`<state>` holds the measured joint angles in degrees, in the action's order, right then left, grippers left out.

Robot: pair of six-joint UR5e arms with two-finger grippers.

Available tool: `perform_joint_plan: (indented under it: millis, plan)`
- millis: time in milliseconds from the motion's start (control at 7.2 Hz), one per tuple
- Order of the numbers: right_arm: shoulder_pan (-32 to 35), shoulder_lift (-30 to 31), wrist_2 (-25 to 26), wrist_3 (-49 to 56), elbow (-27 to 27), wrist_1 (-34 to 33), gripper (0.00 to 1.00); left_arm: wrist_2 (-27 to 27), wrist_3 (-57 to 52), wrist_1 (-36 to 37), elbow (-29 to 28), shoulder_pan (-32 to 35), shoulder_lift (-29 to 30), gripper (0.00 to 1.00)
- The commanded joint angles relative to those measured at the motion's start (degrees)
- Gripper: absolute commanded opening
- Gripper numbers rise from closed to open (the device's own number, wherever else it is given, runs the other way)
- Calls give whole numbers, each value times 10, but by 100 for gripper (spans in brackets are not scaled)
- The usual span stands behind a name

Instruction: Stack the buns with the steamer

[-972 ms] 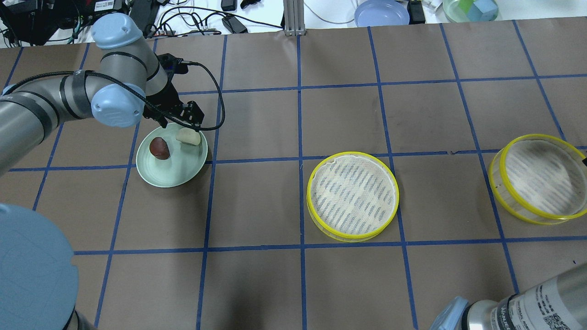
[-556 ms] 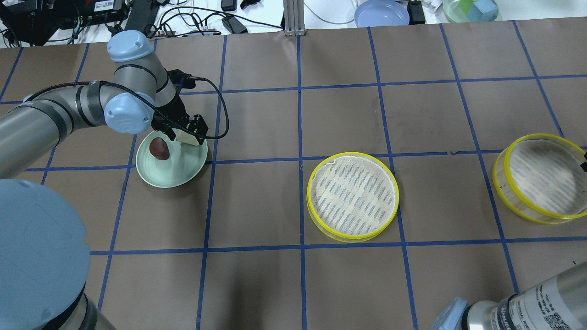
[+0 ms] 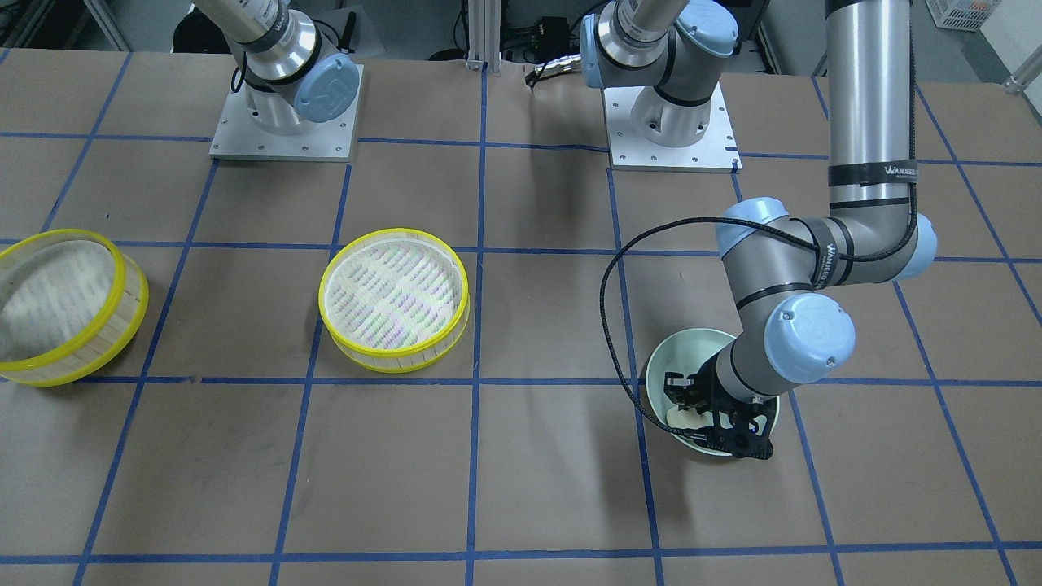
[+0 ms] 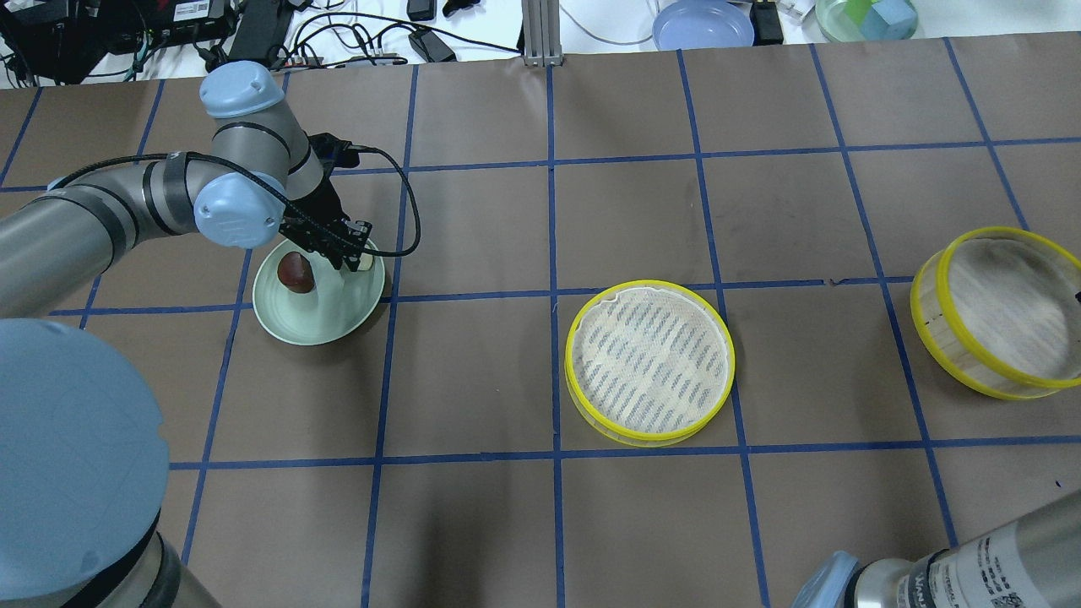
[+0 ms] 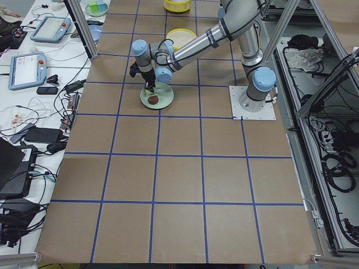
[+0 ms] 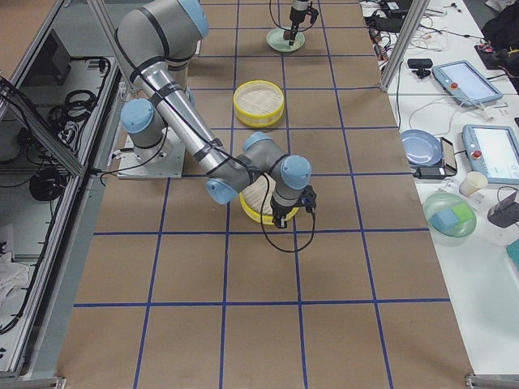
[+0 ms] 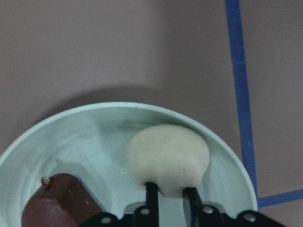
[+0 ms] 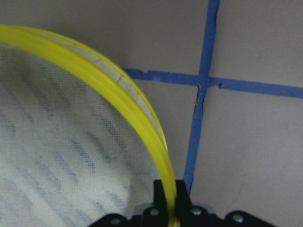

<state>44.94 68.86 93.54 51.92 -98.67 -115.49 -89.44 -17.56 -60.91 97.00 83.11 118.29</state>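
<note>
The cream bun point(image 7: 168, 161) and the dark brown bun point(image 4: 295, 272) lie on the pale green plate point(image 4: 321, 321). My left gripper point(image 7: 170, 194) reaches down into the plate and its two fingers pinch the cream bun's near edge; in the overhead view the left gripper point(image 4: 346, 253) hides most of that bun. The brown bun point(image 7: 52, 203) sits beside it, untouched. My right gripper point(image 8: 170, 198) is shut on the yellow rim point(image 8: 118, 90) of the tall steamer ring point(image 4: 996, 312), which is tilted at the far right. A second, flat steamer tray point(image 4: 649, 359) rests mid-table.
A black cable loops from the left wrist beside the plate point(image 3: 692, 350). Blue tape lines grid the brown table. A blue plate point(image 4: 703, 24) and a bowl with blocks point(image 4: 866, 17) sit beyond the far edge, with cables and devices.
My left gripper has come down over the cream bun and closed on it. The steamer ring in my right gripper has tilted and shifted away from the robot.
</note>
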Motion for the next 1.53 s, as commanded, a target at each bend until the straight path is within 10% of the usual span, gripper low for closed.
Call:
perform_joint_plan:
  millis: [0, 417, 1389]
  plan:
    - [52, 56, 0, -26, 1, 64, 0, -4, 0, -5, -5, -8, -16, 0]
    - [131, 118, 1, -131, -1, 127, 0, -1, 67, -64, -11, 13, -63, 0]
    - [141, 120, 2, -154, -8, 132, 0, 117, 335, -76, -14, 303, -115, 0]
